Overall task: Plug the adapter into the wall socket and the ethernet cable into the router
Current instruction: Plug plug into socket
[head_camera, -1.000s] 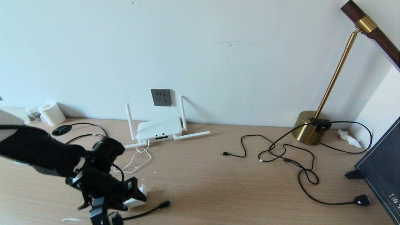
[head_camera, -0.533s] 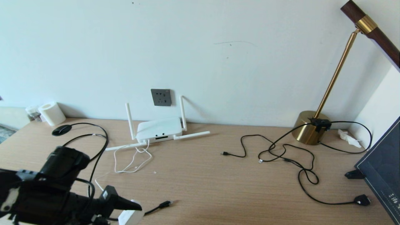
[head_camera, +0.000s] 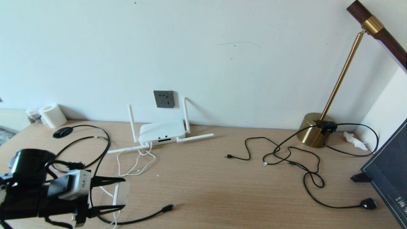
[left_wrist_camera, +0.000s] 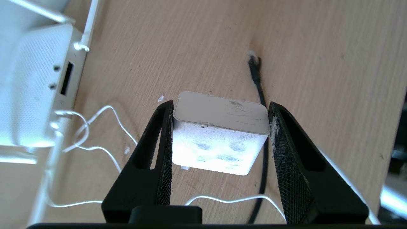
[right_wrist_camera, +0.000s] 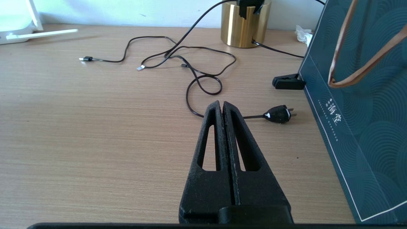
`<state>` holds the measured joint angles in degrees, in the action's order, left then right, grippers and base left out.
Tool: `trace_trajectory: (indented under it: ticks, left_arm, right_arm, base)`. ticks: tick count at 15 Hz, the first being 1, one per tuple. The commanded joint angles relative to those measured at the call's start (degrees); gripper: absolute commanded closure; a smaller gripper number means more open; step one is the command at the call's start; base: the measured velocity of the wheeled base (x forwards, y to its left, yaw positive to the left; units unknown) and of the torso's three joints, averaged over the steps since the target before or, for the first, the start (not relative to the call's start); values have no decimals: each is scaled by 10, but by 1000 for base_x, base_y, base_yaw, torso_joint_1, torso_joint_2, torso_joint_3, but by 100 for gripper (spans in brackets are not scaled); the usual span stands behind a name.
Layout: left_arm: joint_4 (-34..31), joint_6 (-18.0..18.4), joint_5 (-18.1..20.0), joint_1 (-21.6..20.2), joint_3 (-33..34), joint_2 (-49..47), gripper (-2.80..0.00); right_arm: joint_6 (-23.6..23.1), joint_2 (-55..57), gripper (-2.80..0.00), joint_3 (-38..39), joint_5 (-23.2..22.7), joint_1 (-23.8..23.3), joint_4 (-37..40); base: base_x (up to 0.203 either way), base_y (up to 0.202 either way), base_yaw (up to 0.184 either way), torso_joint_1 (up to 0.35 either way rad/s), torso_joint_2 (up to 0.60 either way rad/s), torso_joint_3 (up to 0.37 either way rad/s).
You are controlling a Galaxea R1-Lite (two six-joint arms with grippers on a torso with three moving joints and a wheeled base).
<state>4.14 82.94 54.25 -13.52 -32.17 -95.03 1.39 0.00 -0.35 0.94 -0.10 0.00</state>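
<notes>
My left gripper [head_camera: 123, 193] is at the near left of the desk, its fingers level and shut on the white adapter [head_camera: 122, 193]. The adapter [left_wrist_camera: 219, 140] hangs a little above the wood between the two pads [left_wrist_camera: 165, 140], and its thin white cord trails back to the router [head_camera: 162, 132]. The grey wall socket [head_camera: 164, 99] sits on the wall just above the router. The black ethernet cable lies loose, its plug [head_camera: 168, 208] right of the adapter and its flat oval end [head_camera: 62, 132] at the far left. My right gripper [right_wrist_camera: 222, 103] is shut and empty, out of the head view.
A brass lamp base [head_camera: 314, 129] stands at the back right, with thin black cables [head_camera: 286, 156] looping over the desk to a black mains plug [head_camera: 369, 203]. A dark blue bag [head_camera: 388, 171] stands at the right edge. A paper roll [head_camera: 52, 115] sits far left.
My left arm has moved up, and its gripper has turned from pointing down to level. The adapter has come off the desk and is turned on edge.
</notes>
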Motion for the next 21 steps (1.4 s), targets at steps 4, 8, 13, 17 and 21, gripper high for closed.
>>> trace_trajectory:
  ticks: [4, 8, 13, 17, 21]
  left_arm:
    - [5, -14, 153, -25, -40, -180, 0]
    - [-38, -20, 218, 2, -71, -230, 0]
    - [-56, -18, 236, 18, -127, -298, 0]
    - [-55, -15, 236, 32, -159, -324, 0]
    - [-35, -12, 234, 42, -187, -329, 0]
  right_arm:
    - [0, 0, 0, 0, 0, 0, 0]
    - [0, 0, 0, 0, 0, 0, 0]
    - [0, 0, 0, 0, 0, 0, 0]
    - [0, 0, 0, 0, 0, 0, 0]
    - [0, 0, 0, 0, 0, 0, 0]
  base:
    - [0, 0, 0, 0, 0, 0]
    - [0, 0, 0, 0, 0, 0]
    - [0, 0, 0, 0, 0, 0]
    - [0, 0, 0, 0, 0, 0]
    - [0, 0, 0, 0, 0, 0]
